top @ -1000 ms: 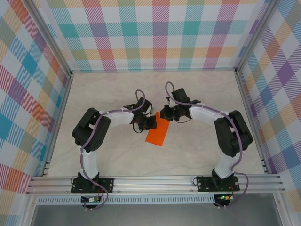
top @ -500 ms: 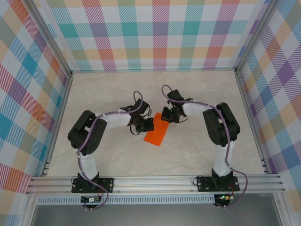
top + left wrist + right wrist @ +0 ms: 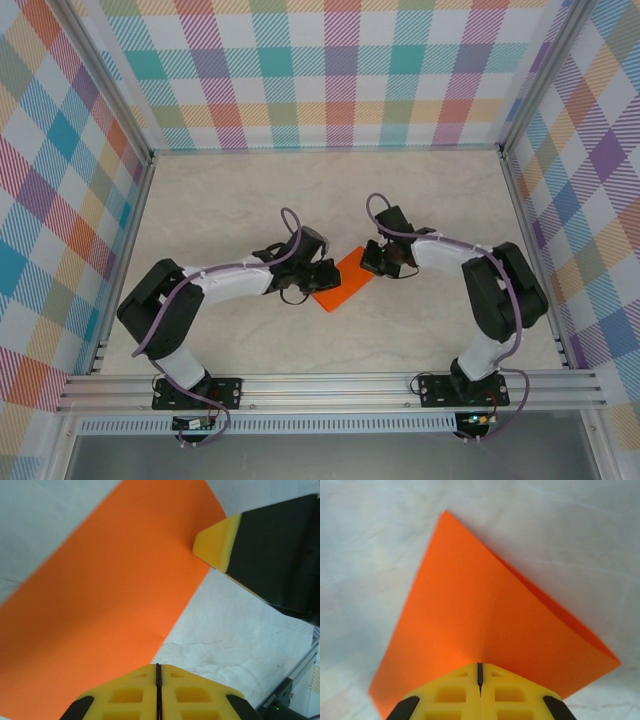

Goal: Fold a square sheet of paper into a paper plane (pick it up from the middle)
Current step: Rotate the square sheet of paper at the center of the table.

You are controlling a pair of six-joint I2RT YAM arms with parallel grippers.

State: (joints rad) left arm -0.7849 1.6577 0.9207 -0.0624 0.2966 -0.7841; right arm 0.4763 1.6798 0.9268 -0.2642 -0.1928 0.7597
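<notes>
Marbled tabletop (image 3: 250,200), plaid walls (image 3: 330,80), aluminium rail (image 3: 330,385)

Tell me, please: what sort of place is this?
Likely a robot lab cell: left arm and right arm bolted to a metal rail, plaid walls around a pale table.

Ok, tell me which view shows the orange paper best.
Right wrist: the orange paper is close, three corners and its doubled edge visible. Top external shows it small and distant; left wrist crops it to a band.
</notes>
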